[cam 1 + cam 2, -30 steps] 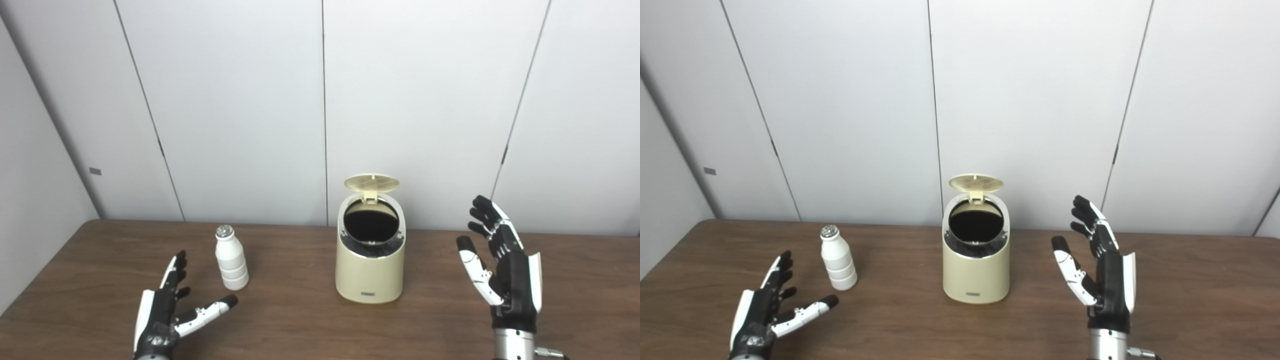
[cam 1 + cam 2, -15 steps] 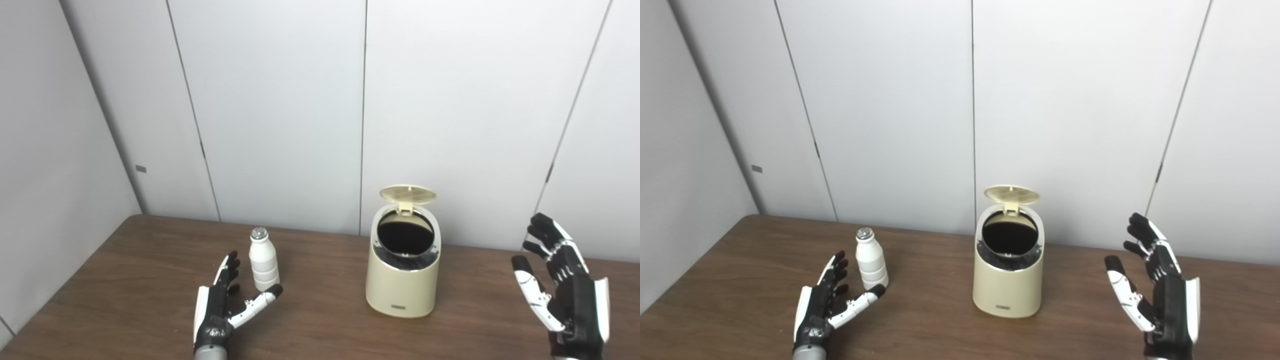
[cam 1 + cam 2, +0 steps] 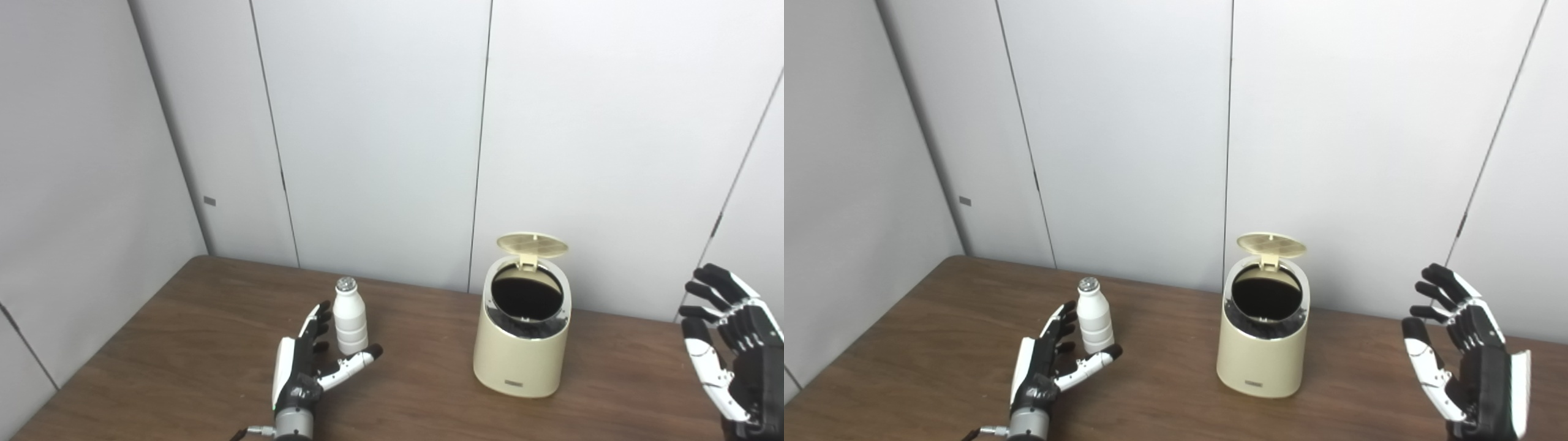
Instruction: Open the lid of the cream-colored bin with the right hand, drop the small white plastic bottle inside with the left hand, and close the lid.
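Dark wood-grain table (image 3: 184, 318), grey panelled walls (image 3: 380, 122) behind. Cream-colored bin (image 3: 520, 361) rounded, lid (image 3: 531, 244) up, interior black, contents unreadable. Ribbed white plastic bottle (image 3: 350, 318) upright, silver cap. Left hand (image 3: 309, 364) spread around bottle, contact possibly none. Right hand (image 3: 1470, 361) spread, empty, cut by frame edge.

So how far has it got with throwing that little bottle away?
The lid of the bin stands open, so the first step looks done. The left hand is open beside the bottle, which stands on the table, not gripped. The right hand hangs open, off to the side. Grabbing, dropping and closing remain.
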`<move>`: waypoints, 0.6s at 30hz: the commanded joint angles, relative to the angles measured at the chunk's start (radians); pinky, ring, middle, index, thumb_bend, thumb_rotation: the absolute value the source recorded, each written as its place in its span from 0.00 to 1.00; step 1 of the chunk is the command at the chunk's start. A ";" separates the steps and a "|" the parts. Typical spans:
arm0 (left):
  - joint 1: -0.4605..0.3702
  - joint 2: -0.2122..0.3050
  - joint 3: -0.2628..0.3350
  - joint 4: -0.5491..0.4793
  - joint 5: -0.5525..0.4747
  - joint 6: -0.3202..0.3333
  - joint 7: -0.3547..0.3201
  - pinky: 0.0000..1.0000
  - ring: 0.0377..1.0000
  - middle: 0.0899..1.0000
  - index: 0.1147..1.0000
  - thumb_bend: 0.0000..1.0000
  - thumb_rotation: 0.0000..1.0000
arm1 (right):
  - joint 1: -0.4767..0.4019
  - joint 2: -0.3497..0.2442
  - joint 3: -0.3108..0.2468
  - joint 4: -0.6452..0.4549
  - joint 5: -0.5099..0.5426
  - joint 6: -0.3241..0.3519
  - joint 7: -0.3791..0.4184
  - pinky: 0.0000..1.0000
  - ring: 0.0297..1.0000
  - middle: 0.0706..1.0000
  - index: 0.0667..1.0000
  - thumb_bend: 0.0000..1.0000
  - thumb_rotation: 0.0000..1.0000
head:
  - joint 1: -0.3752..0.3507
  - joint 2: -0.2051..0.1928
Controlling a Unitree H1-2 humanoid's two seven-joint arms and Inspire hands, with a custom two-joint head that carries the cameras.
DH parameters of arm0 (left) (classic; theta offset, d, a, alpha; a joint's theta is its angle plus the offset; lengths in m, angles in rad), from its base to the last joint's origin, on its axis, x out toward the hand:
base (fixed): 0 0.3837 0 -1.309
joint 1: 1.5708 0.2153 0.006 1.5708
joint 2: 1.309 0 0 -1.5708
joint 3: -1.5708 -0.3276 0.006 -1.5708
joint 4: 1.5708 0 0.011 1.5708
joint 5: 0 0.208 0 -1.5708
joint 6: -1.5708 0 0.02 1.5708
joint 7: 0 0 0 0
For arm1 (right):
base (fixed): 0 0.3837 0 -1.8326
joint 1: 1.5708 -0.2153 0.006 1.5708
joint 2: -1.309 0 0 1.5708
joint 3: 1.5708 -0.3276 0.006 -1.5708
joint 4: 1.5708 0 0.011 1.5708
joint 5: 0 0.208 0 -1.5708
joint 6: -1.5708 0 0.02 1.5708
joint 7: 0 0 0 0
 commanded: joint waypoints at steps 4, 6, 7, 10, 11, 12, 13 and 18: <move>-0.059 0.027 -0.042 -0.032 0.038 0.033 -0.030 0.77 0.85 0.85 0.89 1.00 0.32 | -0.025 0.010 -0.017 -0.069 -0.018 0.018 0.023 0.56 0.71 0.74 0.72 0.24 0.53 | 0.001 0.003; -0.067 0.034 -0.061 -0.038 0.042 0.049 -0.048 0.76 0.85 0.85 0.88 1.00 0.29 | -0.024 0.014 -0.020 -0.081 -0.023 0.033 0.028 0.55 0.71 0.74 0.72 0.25 0.53 | 0.001 0.003; -0.071 0.037 -0.070 -0.040 0.048 0.058 -0.054 0.75 0.84 0.84 0.88 1.00 0.29 | -0.023 0.016 -0.021 -0.086 -0.023 0.037 0.031 0.55 0.71 0.74 0.72 0.25 0.53 | 0.001 0.003; -0.089 0.037 -0.088 -0.035 0.060 0.067 -0.054 0.71 0.81 0.82 0.85 1.00 0.29 | -0.023 0.021 -0.023 -0.096 -0.025 0.046 0.035 0.55 0.71 0.74 0.72 0.24 0.53 | -0.001 0.000; -0.096 0.035 -0.092 -0.031 0.064 0.070 -0.049 0.71 0.80 0.81 0.84 1.00 0.28 | -0.022 0.024 -0.024 -0.101 -0.026 0.051 0.036 0.55 0.71 0.74 0.72 0.24 0.53 | -0.001 0.000; -0.102 0.033 -0.094 -0.029 0.068 0.075 -0.044 0.70 0.79 0.80 0.82 1.00 0.27 | -0.021 0.027 -0.025 -0.106 -0.028 0.058 0.037 0.55 0.71 0.74 0.71 0.23 0.53 | -0.001 0.000; -0.107 0.031 -0.097 -0.027 0.073 0.079 -0.038 0.70 0.78 0.79 0.81 1.00 0.27 | -0.021 0.029 -0.025 -0.112 -0.030 0.066 0.039 0.55 0.71 0.74 0.71 0.23 0.53 | -0.001 0.000; -0.138 0.008 -0.093 -0.010 0.109 0.104 0.017 0.63 0.71 0.72 0.74 0.99 0.22 | -0.019 0.041 -0.025 -0.139 0.000 0.101 0.053 0.55 0.71 0.74 0.71 0.22 0.54 | -0.001 0.000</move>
